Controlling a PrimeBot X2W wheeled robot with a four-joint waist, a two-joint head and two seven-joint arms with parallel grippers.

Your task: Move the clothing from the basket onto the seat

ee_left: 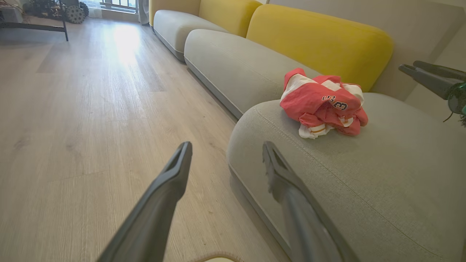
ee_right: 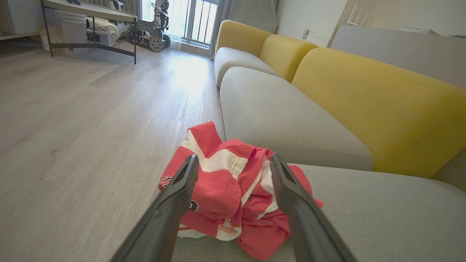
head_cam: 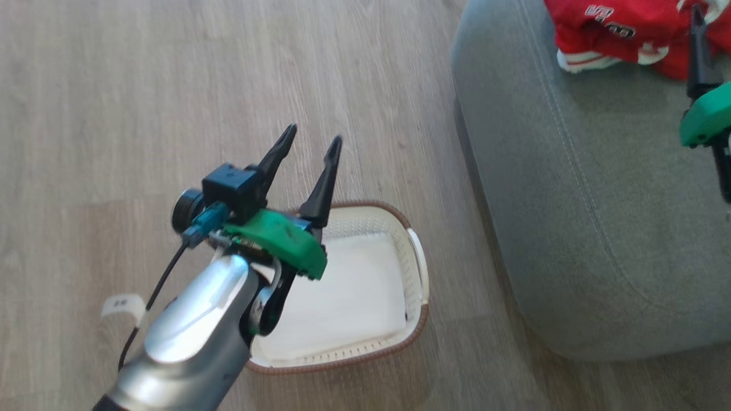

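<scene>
The clothing (head_cam: 617, 34) lies as a crumpled red-and-white heap on the grey seat (head_cam: 571, 200), near its far edge. In the right wrist view the clothing (ee_right: 225, 196) sits just beyond my right gripper (ee_right: 233, 158), which is open and holds nothing. From the left wrist the right gripper (ee_left: 418, 69) hangs above the seat (ee_left: 346, 174), apart from the clothing (ee_left: 322, 103). My left gripper (head_cam: 311, 140) is open and empty above the basket (head_cam: 420, 251), which stands on the floor beside the seat. The basket's white bottom is bare where the arm does not cover it.
Wooden floor (head_cam: 171, 85) spreads left of the basket. A white tag (head_cam: 123, 305) hangs on my left arm's cable. Yellow backrests (ee_right: 364, 102) run along the sofa behind further grey cushions (ee_right: 276, 116). A dark-framed table (ee_right: 87, 14) and a wheeled machine (ee_right: 149, 32) stand far off by the window.
</scene>
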